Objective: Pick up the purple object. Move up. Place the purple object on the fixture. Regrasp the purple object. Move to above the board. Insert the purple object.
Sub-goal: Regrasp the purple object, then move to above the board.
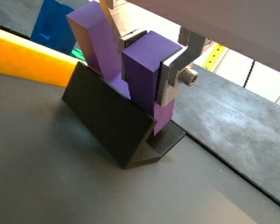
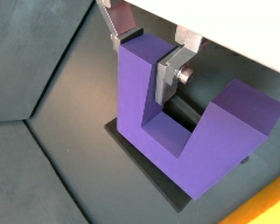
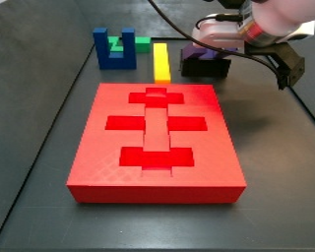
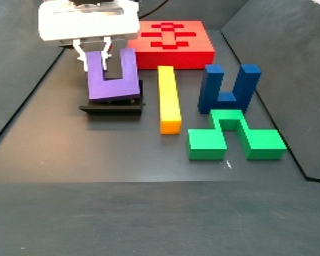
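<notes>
The purple object [image 4: 113,88] stands upright on the fixture [image 4: 109,105], prongs up, notch open to the top. My gripper [image 4: 93,60] reaches down from above and is shut on one prong. In both wrist views the silver fingers [image 1: 171,80] [image 2: 166,74] press flat against opposite faces of that prong [image 1: 149,66] [image 2: 140,87], and the other prong [image 2: 241,109] stands free. The dark fixture [image 1: 108,118] shows under the block. The red board [image 3: 94,148] with its cross-shaped cutouts lies apart from the fixture [image 3: 207,69]. The arm hides most of the purple object [image 3: 195,51] in that side view.
A yellow bar [image 4: 168,98] lies beside the fixture, between it and a dark blue U-shaped block [image 4: 230,88]. A green block [image 4: 234,137] sits in front of the blue one. The yellow bar [image 1: 25,57] also shows in a wrist view.
</notes>
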Robot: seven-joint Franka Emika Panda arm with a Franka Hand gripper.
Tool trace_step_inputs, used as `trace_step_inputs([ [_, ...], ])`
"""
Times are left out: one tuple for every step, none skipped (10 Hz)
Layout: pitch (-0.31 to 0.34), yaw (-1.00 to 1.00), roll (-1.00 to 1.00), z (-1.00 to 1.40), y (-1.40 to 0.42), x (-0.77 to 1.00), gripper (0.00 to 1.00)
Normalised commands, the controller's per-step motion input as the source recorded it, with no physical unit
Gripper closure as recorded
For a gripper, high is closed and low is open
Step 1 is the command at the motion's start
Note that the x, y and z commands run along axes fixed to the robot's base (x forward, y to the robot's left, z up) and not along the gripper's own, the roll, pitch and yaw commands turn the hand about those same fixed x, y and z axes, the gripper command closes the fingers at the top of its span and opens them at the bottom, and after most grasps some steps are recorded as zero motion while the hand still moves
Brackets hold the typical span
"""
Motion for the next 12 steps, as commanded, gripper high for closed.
trace_step_inputs([
  [0.0, 0.0, 0.0, 0.0, 0.0, 0.0, 1.0],
  [0.0, 0.0, 0.0, 0.0, 0.0, 0.0, 1.0],
  [0.0, 0.0, 0.0, 0.0, 0.0, 0.0, 1.0],
  [0.0, 0.0, 0.0, 1.4, 0.0, 0.0, 1.0],
  [0.032, 0.04, 0.01, 1.4, 0.02, -0.03, 1.0],
  [0.013, 0.03, -0.02, 1.4, 0.02, -0.04, 1.0],
  [-0.002, 0.03, 0.0, 1.4, 0.04, -0.05, 1.0],
  [0.006, 0.02, 0.0, 1.4, 0.02, -0.04, 1.0],
  [0.007, 0.01, 0.0, 1.4, 0.02, -0.04, 1.0],
  [0.017, 0.01, -0.01, 1.4, 0.02, -0.03, 1.0],
  [0.035, 0.0, -0.01, 0.65, 0.0, 0.0, 1.0],
  [0.051, 0.0, 0.0, 0.38, 0.0, 0.02, 1.0],
])
